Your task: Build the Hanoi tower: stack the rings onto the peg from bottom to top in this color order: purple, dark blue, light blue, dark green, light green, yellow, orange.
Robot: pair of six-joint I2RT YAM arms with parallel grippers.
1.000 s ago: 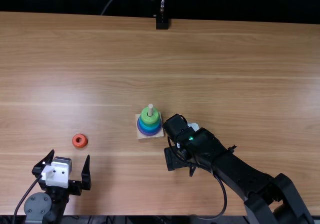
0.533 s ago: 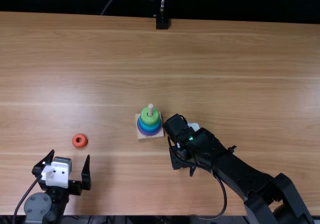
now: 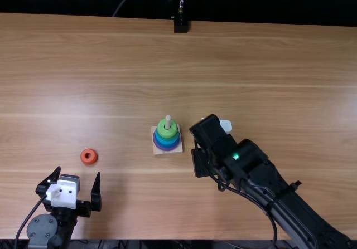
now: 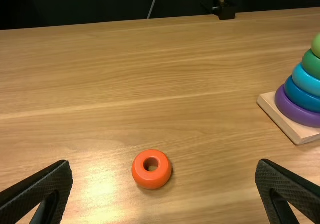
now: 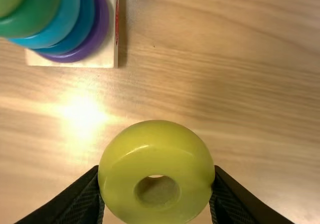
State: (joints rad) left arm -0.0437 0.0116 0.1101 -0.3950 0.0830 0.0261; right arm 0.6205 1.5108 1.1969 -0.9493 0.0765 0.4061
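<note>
- The yellow ring (image 5: 152,156) is clamped by its sides between the fingers of the right gripper (image 5: 156,176), off to the right of the peg (image 3: 168,122)
- The left gripper (image 3: 78,171) has its fingers wide apart, left of the peg and toward the near edge, with nothing between them
- The orange ring (image 4: 140,176) lies loose on the table (image 3: 268,76), left of the peg
- Around the peg, bottom to top, sit the purple ring (image 4: 295,109), dark blue ring (image 4: 302,94), light blue ring (image 4: 306,79), dark green ring (image 4: 311,62) and light green ring (image 3: 162,127); yellow seems next
- The held ring could catch on the peg's tip if its hole comes over off-centre or tilted
- Its smooth, rounded sides could roll or slip in the grip if it bumps the peg
- Coming in too low, it could knock the stack and shift the base (image 3: 176,150) under the peg
- The rings look glossy and rounded, like fat doughnuts; the peg and its flat, square base are pale wood, and the black fingers have a finely ribbed face
</note>
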